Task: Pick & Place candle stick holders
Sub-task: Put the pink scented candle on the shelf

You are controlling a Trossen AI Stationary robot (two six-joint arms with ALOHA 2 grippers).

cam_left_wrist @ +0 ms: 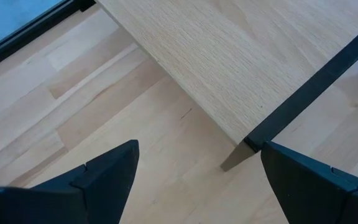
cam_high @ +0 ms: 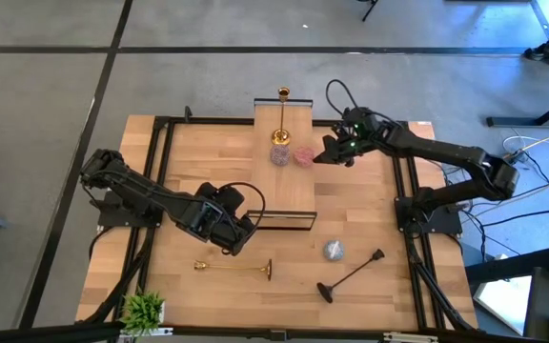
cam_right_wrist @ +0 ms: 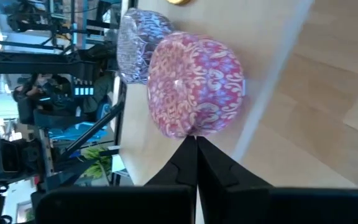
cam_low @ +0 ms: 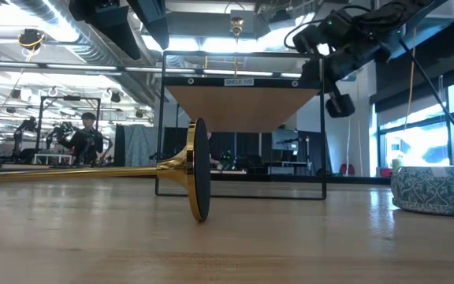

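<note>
A pink cup (cam_high: 303, 155) and a purplish cup (cam_high: 280, 154) rest on their bases on the raised wooden plank (cam_high: 284, 191). A gold holder (cam_high: 282, 114) stands upright farther back on it. My right gripper (cam_high: 327, 155) is shut, its tips at the pink cup's (cam_right_wrist: 194, 87) side. A second gold holder (cam_high: 236, 268) lies on its side on the table, as does the black holder (cam_high: 351, 276). A blue cup (cam_high: 334, 251) sits near them. My left gripper (cam_high: 241, 238) is open and empty by the plank's near left corner (cam_left_wrist: 241, 134). My right gripper has its shut fingertips (cam_right_wrist: 196, 144) level at the pink cup's side wall (cam_right_wrist: 191, 127), coming from the table's right. I cannot tell whether they touch it. The cup sits upright on the plank.
The plank's black frame (cam_high: 284, 230) stands across the table's middle, and its leg (cam_left_wrist: 303, 93) is close to my left gripper. A small green plant (cam_high: 143, 310) stands at the near left corner. The lying gold holder's round base (cam_low: 199, 170) faces the table's right side.
</note>
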